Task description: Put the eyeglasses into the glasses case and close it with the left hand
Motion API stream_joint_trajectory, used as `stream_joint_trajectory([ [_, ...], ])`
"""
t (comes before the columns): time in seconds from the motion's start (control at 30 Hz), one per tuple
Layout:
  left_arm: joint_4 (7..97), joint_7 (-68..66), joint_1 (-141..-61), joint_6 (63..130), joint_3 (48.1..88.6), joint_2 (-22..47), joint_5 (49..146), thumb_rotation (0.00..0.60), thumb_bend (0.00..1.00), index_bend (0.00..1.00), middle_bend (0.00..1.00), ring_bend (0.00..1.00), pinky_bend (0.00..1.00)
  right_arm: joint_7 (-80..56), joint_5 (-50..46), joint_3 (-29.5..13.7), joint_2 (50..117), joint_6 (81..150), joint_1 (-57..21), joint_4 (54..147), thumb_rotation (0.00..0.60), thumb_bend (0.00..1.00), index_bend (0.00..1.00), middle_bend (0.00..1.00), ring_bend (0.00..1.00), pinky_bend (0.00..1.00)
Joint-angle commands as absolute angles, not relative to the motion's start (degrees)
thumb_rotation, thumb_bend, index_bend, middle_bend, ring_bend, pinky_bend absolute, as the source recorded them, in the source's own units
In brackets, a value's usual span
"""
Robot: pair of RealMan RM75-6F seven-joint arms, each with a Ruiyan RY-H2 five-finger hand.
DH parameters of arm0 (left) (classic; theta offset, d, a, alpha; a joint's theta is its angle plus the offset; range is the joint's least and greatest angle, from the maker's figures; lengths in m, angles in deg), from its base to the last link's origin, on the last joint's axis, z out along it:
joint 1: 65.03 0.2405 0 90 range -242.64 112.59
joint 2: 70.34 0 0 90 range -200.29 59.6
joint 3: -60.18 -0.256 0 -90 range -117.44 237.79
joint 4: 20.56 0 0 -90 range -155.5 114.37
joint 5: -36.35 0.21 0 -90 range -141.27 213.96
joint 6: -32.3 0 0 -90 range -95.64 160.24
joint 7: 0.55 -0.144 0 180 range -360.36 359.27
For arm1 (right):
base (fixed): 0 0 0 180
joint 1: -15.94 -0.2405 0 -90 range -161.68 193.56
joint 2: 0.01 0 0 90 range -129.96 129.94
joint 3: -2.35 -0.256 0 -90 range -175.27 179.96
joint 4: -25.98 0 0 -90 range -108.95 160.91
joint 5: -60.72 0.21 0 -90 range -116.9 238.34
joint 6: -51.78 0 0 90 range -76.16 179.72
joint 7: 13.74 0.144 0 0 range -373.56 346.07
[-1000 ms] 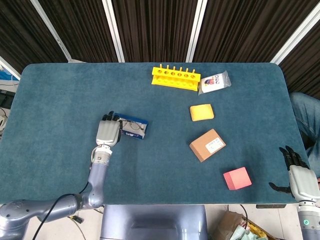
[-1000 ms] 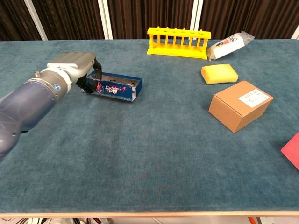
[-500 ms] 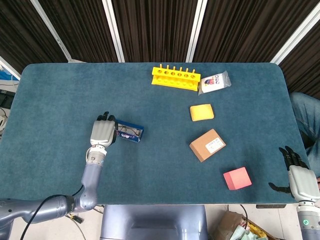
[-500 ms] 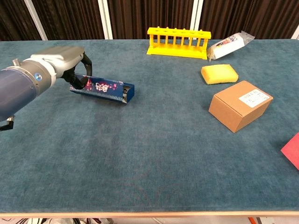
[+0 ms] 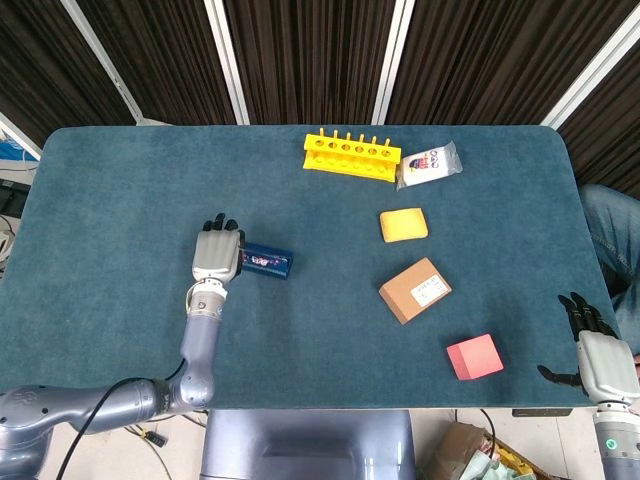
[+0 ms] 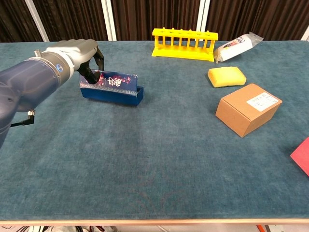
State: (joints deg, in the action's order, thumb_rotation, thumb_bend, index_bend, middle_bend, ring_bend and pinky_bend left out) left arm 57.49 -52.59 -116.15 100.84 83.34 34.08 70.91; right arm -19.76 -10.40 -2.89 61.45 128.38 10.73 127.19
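The blue glasses case (image 5: 266,262) (image 6: 115,93) lies left of the table's middle, long side across. Its patterned lid (image 6: 114,80) stands tilted over the tray, partly shut. My left hand (image 5: 217,258) (image 6: 72,55) is at the case's left end, and its dark fingers (image 6: 92,67) press on the lid's left edge. The eyeglasses do not show; the lid hides the inside of the case. My right hand (image 5: 598,356) hangs over the table's near right corner, fingers apart and holding nothing.
A yellow tube rack (image 5: 352,155) (image 6: 183,43) and a white packet (image 5: 430,163) (image 6: 239,46) sit at the back. A yellow sponge (image 5: 403,224) (image 6: 227,76), a cardboard box (image 5: 415,290) (image 6: 247,108) and a red block (image 5: 473,356) (image 6: 301,154) lie on the right.
The case slid left, then back right with my left hand. Its lid has swung up from lying open to standing tilted over the tray, now hiding the inside.
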Motion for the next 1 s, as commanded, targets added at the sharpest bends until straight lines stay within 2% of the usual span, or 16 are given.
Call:
stream_joint_trajectory([
  [0.03,55.81,-52.91,-116.95,100.72,83.29,34.99,70.28,0.600,0.53,0.56,0.24,0.08,0.17,-19.81,-10.37,-2.86,61.46,128.38,10.74,127.17,0.600,0.18,0.07,0.04,0.10,0.23],
  [1.0,48.50,-51.35,-119.75,99.98,83.05,39.09,70.42,0.600,0.53,0.56,0.24,0.08,0.17,-20.16,-9.88,-2.78,61.35,128.14,10.66,127.40,0.600,0.18,0.07,0.04,0.10,0.23],
])
